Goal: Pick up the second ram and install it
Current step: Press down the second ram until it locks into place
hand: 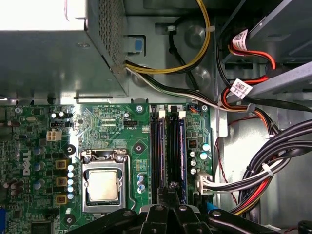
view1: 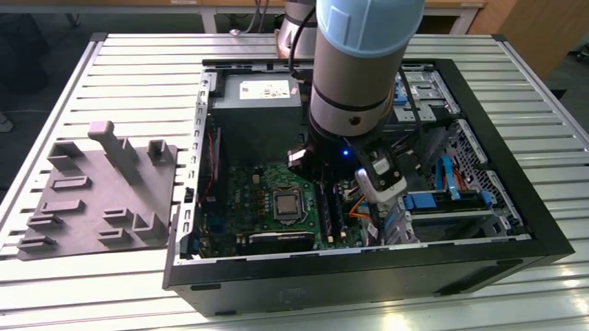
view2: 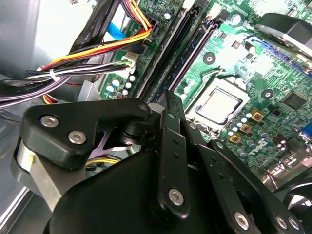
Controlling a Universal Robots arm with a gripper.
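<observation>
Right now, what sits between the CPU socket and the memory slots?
In the first wrist view, only motherboard surface between CPU socket and memory slots: a mounting hole and small capacitors.

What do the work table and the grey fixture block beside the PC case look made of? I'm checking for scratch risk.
The table looks like bare aluminium, judging by its ribbed, pale slats with a dull sheen. The fixture block seems to be matte grey plastic, possibly printed, since it shows a uniform colour and no glint.
</observation>
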